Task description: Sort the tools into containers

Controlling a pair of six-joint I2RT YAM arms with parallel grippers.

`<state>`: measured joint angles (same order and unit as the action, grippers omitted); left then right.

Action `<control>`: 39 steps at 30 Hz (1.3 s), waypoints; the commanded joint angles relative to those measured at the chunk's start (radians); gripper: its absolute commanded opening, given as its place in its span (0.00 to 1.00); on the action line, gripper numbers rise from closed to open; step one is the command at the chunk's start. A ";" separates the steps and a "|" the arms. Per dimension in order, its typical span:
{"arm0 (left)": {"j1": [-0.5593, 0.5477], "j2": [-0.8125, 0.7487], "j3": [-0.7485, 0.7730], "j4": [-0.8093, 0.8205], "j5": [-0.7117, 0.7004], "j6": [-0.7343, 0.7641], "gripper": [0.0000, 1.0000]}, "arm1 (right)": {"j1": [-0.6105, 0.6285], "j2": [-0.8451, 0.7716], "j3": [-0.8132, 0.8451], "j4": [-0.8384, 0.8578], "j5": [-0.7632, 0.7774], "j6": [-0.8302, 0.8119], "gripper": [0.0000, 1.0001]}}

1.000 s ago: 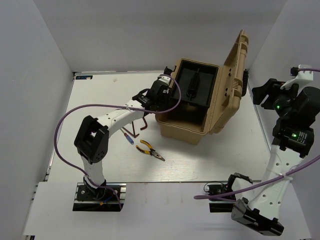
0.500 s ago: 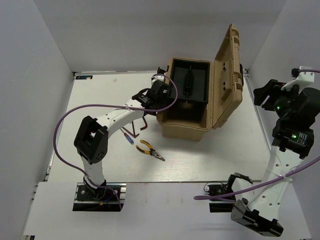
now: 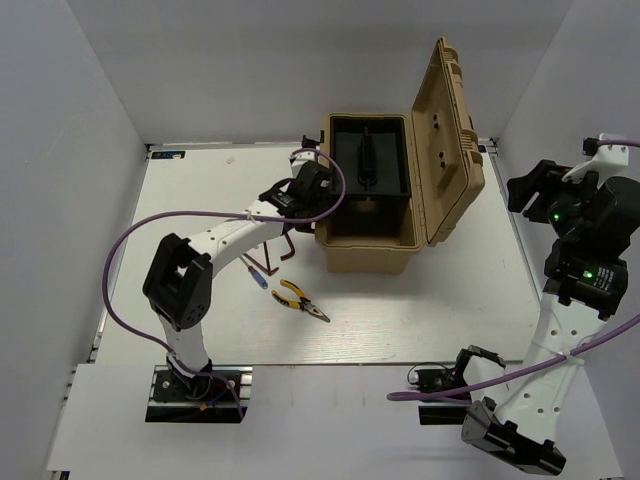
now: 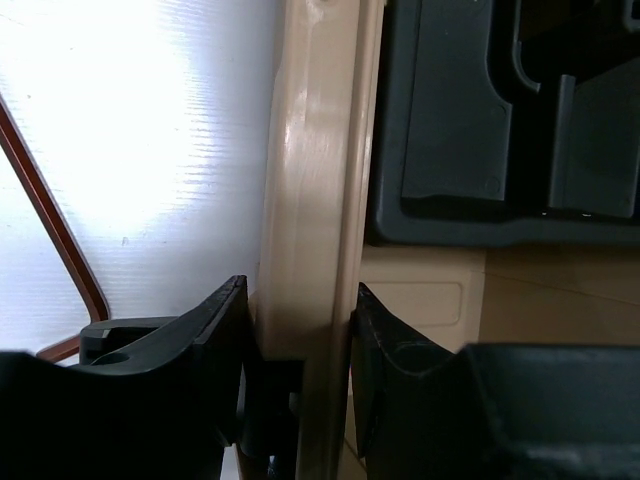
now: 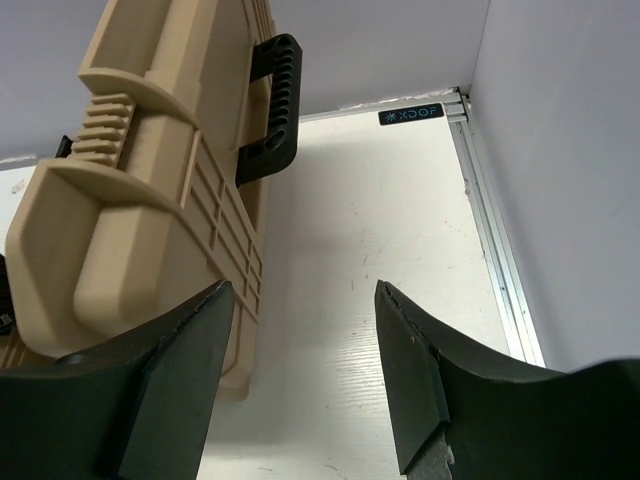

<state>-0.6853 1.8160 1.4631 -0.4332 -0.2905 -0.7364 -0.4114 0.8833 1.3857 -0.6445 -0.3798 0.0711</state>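
1. Tools. The pliers lie on the worktop, nearest the arm bases. Just beyond them lies the blue-tipped screwdriver, and beside it the thin bent hex keys (too small to count with certainty). All of them rest outside the box, close to its left front corner. No tool is in either claw.

2. Left claw. The left claw straddles the left wall of the box. One finger is on the outside face and one on the inside, and both press on the tan rim. It is clamped on the box, not on a tool.

3. Box. The box stands mid-worktop with its lid raised nearly upright on the right side. A black tray sits in the top opening. What the tray holds cannot be made out.

4. Right claw. The right claw hangs well apart from the box, on the right. Its jaws stand apart with nothing between them. It faces the ribbed outer face of the lid and the black handle.

5. Step in hand. By judgement, this is container preparation: the box is open and is being positioned or steadied. Sorting proper has not begun.

6. Next move. Release the rim and lift the left claw clear of the wall. Descend on the nearest tool and grip it across its shaft. The keys lie flat and thin, so they call for a low, square approach.
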 commanded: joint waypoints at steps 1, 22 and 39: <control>0.070 0.063 -0.027 -0.067 -0.004 -0.192 0.00 | -0.003 -0.017 0.013 0.011 -0.001 -0.008 0.65; 0.061 0.031 -0.018 -0.019 0.014 -0.163 0.59 | -0.003 -0.032 -0.002 -0.018 -0.034 -0.014 0.65; 0.052 -0.061 0.097 -0.045 0.044 -0.012 0.86 | -0.003 -0.033 0.001 -0.024 -0.056 -0.005 0.65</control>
<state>-0.6415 1.8275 1.5185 -0.4522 -0.2283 -0.7887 -0.4114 0.8581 1.3838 -0.6788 -0.4168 0.0685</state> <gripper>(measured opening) 0.841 0.646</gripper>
